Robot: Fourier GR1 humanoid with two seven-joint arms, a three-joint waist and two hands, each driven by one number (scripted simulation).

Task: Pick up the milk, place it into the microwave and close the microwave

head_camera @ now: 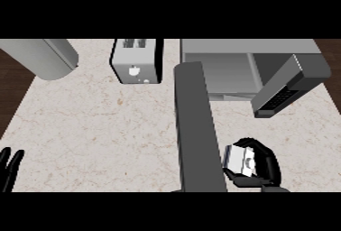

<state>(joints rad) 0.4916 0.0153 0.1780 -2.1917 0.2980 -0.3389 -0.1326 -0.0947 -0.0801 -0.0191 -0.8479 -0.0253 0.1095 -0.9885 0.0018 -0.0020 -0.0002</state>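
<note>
The milk (238,159), a small white carton, sits in my right hand (263,164) at the lower right of the counter. The hand's black fingers and thumb curl round the carton and hide part of it. The microwave (250,47) stands at the back right with its cavity (220,74) showing. Its long grey door (196,131) is swung out toward me, just left of the milk. The keypad panel (283,92) is on the microwave's right side. My left hand (9,168) rests open at the lower left edge, fingers up.
A silver toaster (136,61) stands at the back, left of the microwave. A large grey rounded object (43,56) lies at the back left corner. The marble counter (100,131) stretches between the open door and my left hand.
</note>
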